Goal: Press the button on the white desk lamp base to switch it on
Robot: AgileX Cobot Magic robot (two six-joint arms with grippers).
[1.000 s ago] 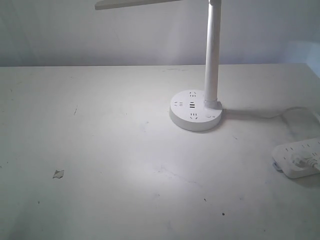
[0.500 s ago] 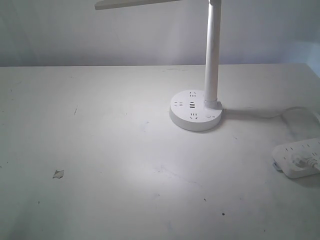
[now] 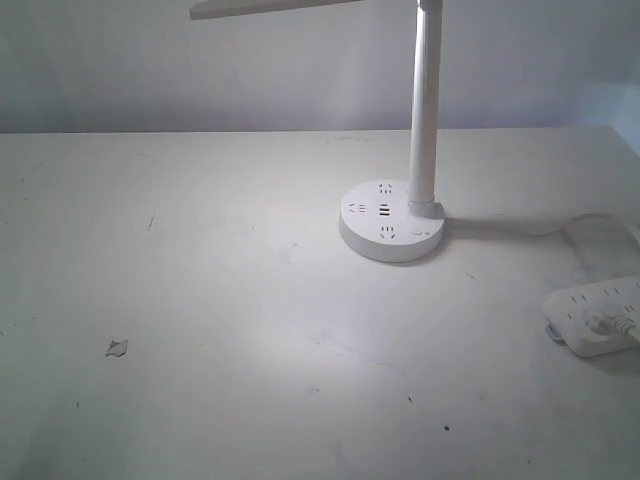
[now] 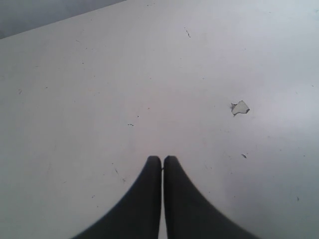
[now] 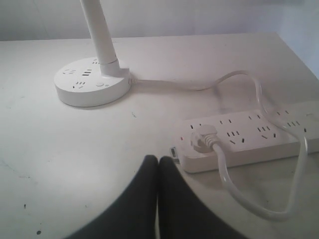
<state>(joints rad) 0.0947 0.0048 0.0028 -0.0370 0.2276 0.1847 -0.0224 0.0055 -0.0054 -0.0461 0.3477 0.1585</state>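
The white desk lamp base (image 3: pixel 392 222) sits on the table right of centre, its thin pole (image 3: pixel 425 100) rising from its right side. The small round button (image 3: pixel 420 235) lies flush on top near the pole, also faintly seen as button (image 5: pixel 100 84) on the base (image 5: pixel 92 84). A bright patch of light lies on the table below the lamp head (image 3: pixel 270 8). Neither gripper shows in the exterior view. My right gripper (image 5: pixel 158 160) is shut and empty, well short of the base, beside the power strip. My left gripper (image 4: pixel 162 160) is shut over bare table.
A white rectangular power strip (image 3: pixel 598 315) lies at the table's right edge, with a plug (image 5: pixel 203 138) and looping white cable (image 5: pixel 239 79) running to the lamp base. A small scrap (image 3: pixel 117 348) lies on the table at the left.
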